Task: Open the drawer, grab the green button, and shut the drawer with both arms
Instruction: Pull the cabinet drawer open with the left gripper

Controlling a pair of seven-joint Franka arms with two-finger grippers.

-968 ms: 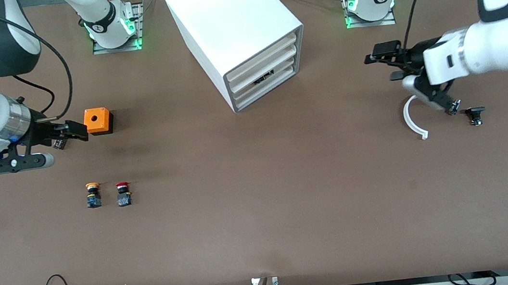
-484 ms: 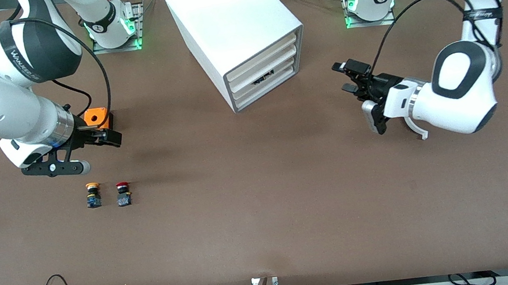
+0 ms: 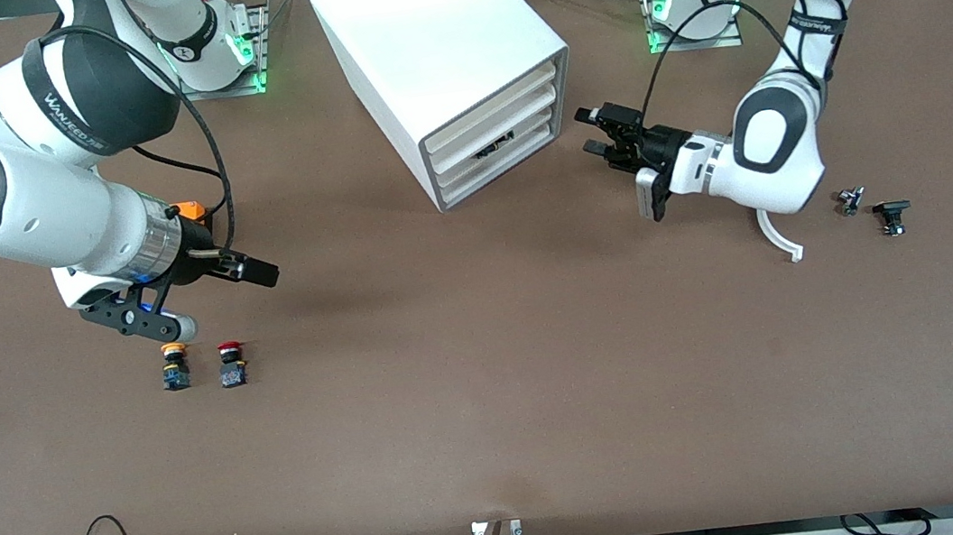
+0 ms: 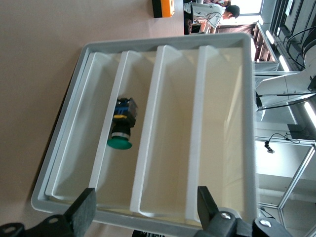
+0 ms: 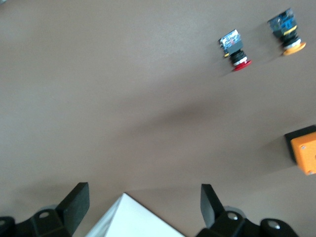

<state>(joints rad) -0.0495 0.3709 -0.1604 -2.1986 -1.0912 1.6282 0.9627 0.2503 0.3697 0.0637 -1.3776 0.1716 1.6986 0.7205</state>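
The white cabinet (image 3: 429,28) stands at the table's middle, near the arms' bases. Its lowest drawer (image 3: 504,160) sits flush with the three above. The green-capped button (image 4: 121,129) lies on its side inside the cabinet at the second-lowest drawer's level (image 4: 101,148); in the front view it is a dark spot (image 3: 495,146). My left gripper (image 3: 594,132) is open and empty, level with the drawer fronts, a short way off and pointing at them (image 4: 145,205). My right gripper (image 3: 259,272) is open and empty over bare table toward the right arm's end (image 5: 143,197).
A red-capped button (image 3: 232,363) and an orange-yellow-capped button (image 3: 174,365) lie on their sides near the right gripper. An orange box (image 3: 195,210) is partly hidden by the right arm. A white curved piece (image 3: 777,238) and small black parts (image 3: 891,215) lie toward the left arm's end.
Both arms have swung in toward the cabinet. The left gripper has come from the left arm's end to just off the drawer fronts. The right gripper has moved past the orange box.
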